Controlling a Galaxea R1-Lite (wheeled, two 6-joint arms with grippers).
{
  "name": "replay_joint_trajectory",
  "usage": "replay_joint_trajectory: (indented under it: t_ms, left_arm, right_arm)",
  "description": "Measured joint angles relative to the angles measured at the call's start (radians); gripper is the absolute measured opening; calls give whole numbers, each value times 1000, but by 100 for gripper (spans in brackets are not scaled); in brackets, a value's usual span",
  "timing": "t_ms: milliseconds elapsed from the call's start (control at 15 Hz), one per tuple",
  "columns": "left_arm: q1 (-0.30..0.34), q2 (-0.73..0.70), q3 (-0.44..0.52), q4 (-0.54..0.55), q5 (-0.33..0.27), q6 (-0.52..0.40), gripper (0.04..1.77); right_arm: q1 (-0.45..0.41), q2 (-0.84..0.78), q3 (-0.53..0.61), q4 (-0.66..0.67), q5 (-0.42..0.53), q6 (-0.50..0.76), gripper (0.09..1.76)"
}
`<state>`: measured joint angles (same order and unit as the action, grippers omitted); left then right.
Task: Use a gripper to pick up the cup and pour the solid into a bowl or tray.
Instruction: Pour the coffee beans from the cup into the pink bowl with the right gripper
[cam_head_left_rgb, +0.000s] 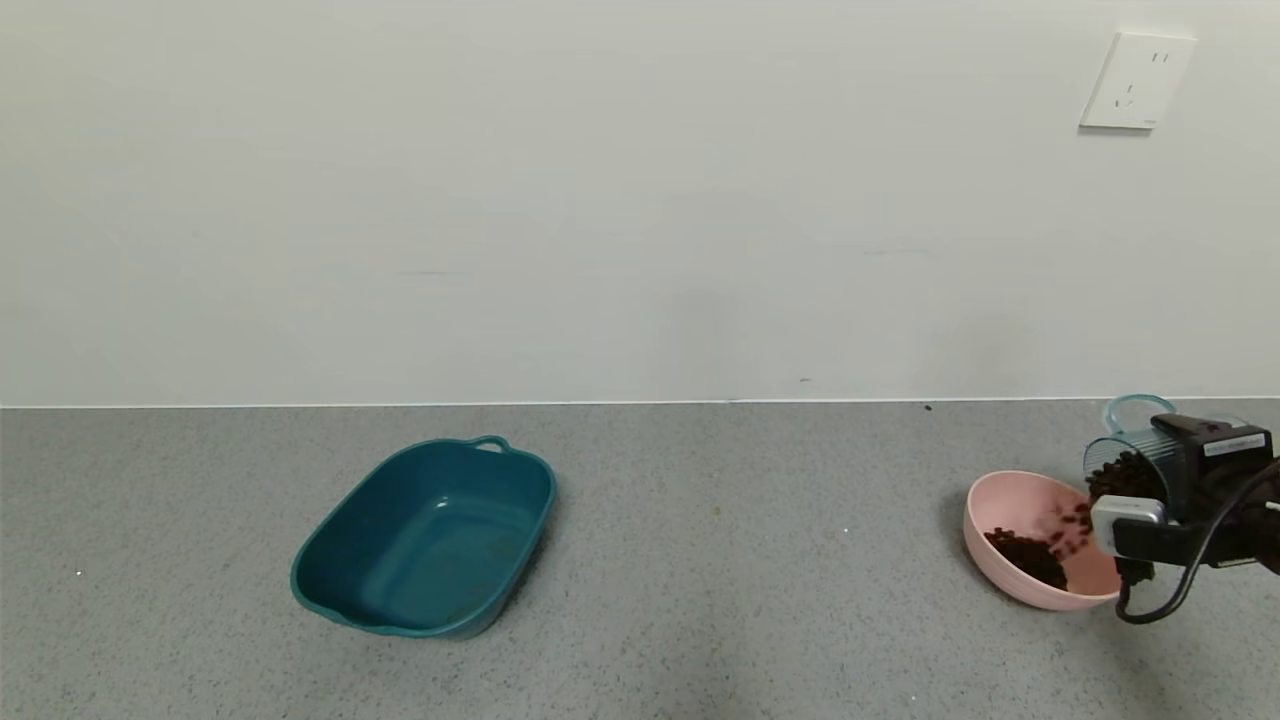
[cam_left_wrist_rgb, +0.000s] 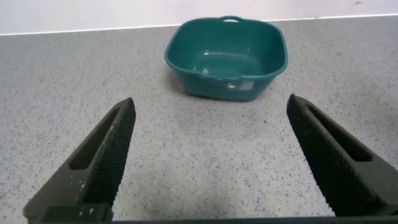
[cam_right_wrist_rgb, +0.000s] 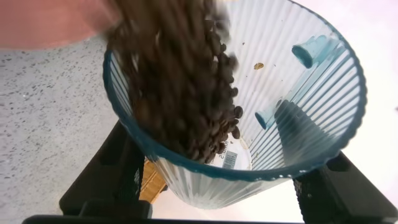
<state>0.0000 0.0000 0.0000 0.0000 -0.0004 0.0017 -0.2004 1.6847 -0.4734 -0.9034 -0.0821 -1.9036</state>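
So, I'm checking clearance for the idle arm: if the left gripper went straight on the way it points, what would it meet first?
Probably the wall, passing above the dark teal rectangular plastic tub that sits ahead of the open left gripper, bare grey countertop between.

Grey speckled counter is carrying teal tub lower left and pink bowl lower right, well apart.

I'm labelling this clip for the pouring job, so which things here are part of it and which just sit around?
In the job:
right gripper, shut on the cup
cup, tipped over the bowl
dark pellets, spilling into the bowl
pink bowl

Just there:
teal tub, standing apart toward the left
left gripper, open above the counter
wall socket
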Motion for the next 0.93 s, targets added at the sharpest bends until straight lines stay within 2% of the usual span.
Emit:
replay_joint_trajectory:
  t_ms: [267,733,933]
  left_arm:
    - [0,0,0,0,0,0,175]
    - [0,0,0,0,0,0,175]
    - [0,0,0,0,0,0,175]
  right_arm:
    - [-10,0,8,9,7,113,135]
    - [-24,6,38,12,14,436,135]
    - [-36,1,53,10,55,589,135]
